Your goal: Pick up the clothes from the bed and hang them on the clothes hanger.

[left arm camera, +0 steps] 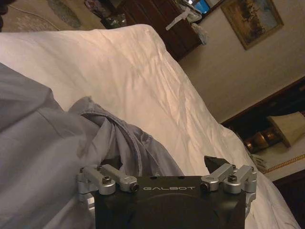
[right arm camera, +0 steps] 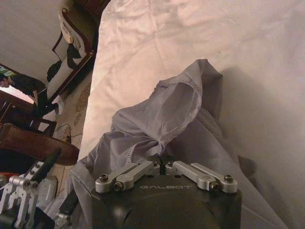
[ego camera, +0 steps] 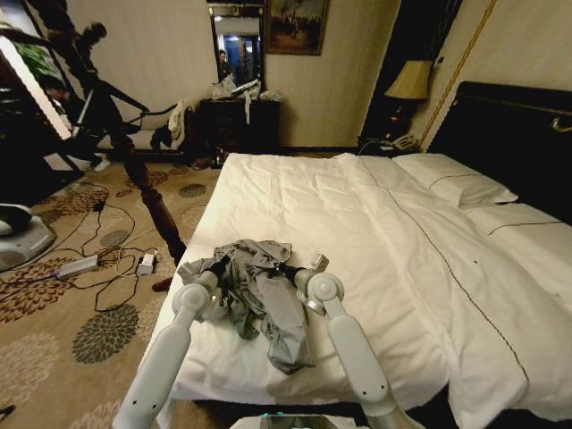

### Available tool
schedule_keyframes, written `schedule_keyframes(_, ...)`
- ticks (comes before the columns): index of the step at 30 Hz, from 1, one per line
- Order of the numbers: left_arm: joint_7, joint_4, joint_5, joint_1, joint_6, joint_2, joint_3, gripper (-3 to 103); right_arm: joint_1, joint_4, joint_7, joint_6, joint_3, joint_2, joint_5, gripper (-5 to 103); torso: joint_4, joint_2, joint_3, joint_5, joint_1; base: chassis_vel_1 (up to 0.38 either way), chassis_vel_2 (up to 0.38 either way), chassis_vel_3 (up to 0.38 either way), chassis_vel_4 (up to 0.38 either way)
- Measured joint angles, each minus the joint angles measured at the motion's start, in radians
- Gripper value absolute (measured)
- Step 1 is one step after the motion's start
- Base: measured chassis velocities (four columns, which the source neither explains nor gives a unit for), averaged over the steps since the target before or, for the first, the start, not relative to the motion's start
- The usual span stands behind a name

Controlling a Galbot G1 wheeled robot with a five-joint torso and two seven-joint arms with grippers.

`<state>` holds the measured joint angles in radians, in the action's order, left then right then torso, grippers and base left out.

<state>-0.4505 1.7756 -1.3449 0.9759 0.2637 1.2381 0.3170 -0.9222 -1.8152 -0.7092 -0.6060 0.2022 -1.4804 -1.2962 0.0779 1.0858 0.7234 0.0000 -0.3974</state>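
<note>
Clothes lie crumpled on bed, long axis toward foot edge. Right gripper pinches fabric; left gripper spread.

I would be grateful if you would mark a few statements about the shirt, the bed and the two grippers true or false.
1. The grey shirt lies crumpled on the bed. True.
2. The right gripper is shut on the shirt. True.
3. The shirt hangs on a hanger. False: it is still on the duvet.
4. The left gripper rests on a pillow. False: its jaws stand open at the shirt.
</note>
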Motion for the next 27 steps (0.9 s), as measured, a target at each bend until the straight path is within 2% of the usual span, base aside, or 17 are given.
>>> schedule_keyframes(2,0.0,-0.003,0.0,-0.003,0.0,0.002,-0.003,97,-0.001,-0.001,0.0,0.0,0.001,0.001,0.0,0,0.0,0.0,0.0,0.0001,0.0,0.0,0.0,0.0,0.0)
schedule_keyframes(4,-0.007,-0.023,0.003,-0.017,-0.002,0.011,-0.008,88,-0.004,-0.003,0.0,0.0,0.002,0.005,-0.002,0,0.0,0.0,0.0,0.0001,0.0,0.0,0.0,0.0,0.0)
schedule_keyframes(5,-0.007,-0.023,0.003,-0.017,-0.002,0.011,-0.008,88,-0.004,-0.003,0.0,0.0,0.002,0.005,-0.002,0,0.0,0.0,0.0,0.0001,0.0,0.0,0.0,0.0,0.0)
schedule_keyframes(7,-0.015,-0.042,0.003,-0.026,-0.004,0.018,-0.009,77,-0.007,-0.008,-0.001,0.001,0.004,0.01,-0.004,0,0.0,0.0,0.0,0.0,0.0,0.0,0.0,0.0,0.0)
schedule_keyframes(10,-0.017,-0.049,0.003,-0.028,-0.005,0.019,-0.009,72,-0.01,-0.011,-0.002,0.001,0.006,0.014,-0.005,0,0.0,0.0,0.0,0.0,0.0,0.0,0.0,0.0,0.0)
schedule_keyframes(13,-0.022,-0.053,0.003,-0.029,-0.004,0.019,-0.009,56,-0.014,-0.016,-0.003,0.001,0.011,0.019,-0.009,0,0.0,0.0,0.0,0.0,0.0,0.0,0.0,0.0,0.0)
schedule_keyframes(15,-0.025,-0.053,0.003,-0.029,-0.002,0.017,-0.009,56,-0.016,-0.019,-0.003,0.001,0.013,0.021,-0.011,0,0.0,0.0,0.0,0.0,0.0,0.0,0.0,0.0,0.0)
schedule_keyframes(19,-0.041,-0.042,0.021,-0.029,0.005,0.012,-0.018,34,-0.02,-0.027,-0.005,0.002,0.016,0.026,-0.02,0,0.0,0.0,0.0,0.0,0.0,0.0,0.0,0.0,0.0)
schedule_keyframes(20,-0.041,-0.042,0.021,-0.029,0.005,0.012,-0.018,34,-0.02,-0.027,-0.005,0.002,0.016,0.026,-0.02,0,0.0,0.0,0.0,0.0,0.0,0.0,0.0,0.0,0.0)
schedule_keyframes(22,-0.047,-0.041,0.051,-0.031,0.0,0.009,-0.025,23,-0.022,-0.029,-0.005,0.003,0.016,0.026,-0.02,0,0.0,0.0,0.0,0.0,0.0,0.0,0.0,0.0,0.0)
schedule_keyframes(23,-0.048,-0.04,0.061,-0.03,-0.003,0.005,-0.027,23,-0.023,-0.03,-0.005,0.003,0.016,0.026,-0.02,0,0.0,0.0,0.0,0.0,0.0,0.0,0.0,0.0,0.0)
schedule_keyframes(25,-0.047,-0.034,0.071,-0.026,-0.004,-0.002,-0.028,12,-0.025,-0.031,-0.005,0.004,0.016,0.026,-0.018,0,0.0,0.0,0.0,0.0,0.0,0.0,0.0,0.0,0.0)
schedule_keyframes(26,-0.047,-0.034,0.071,-0.026,-0.004,-0.002,-0.028,12,-0.025,-0.031,-0.005,0.004,0.016,0.026,-0.018,0,0.0,0.0,0.0,0.0,0.0,0.0,0.0,0.0,0.0)
schedule_keyframes(27,-0.044,-0.027,0.075,-0.019,-0.004,-0.009,-0.028,7,-0.027,-0.031,-0.009,0.004,0.014,0.025,-0.011,0,0.0,0.0,0.0,0.0,0.0,0.0,0.0,0.0,0.0)
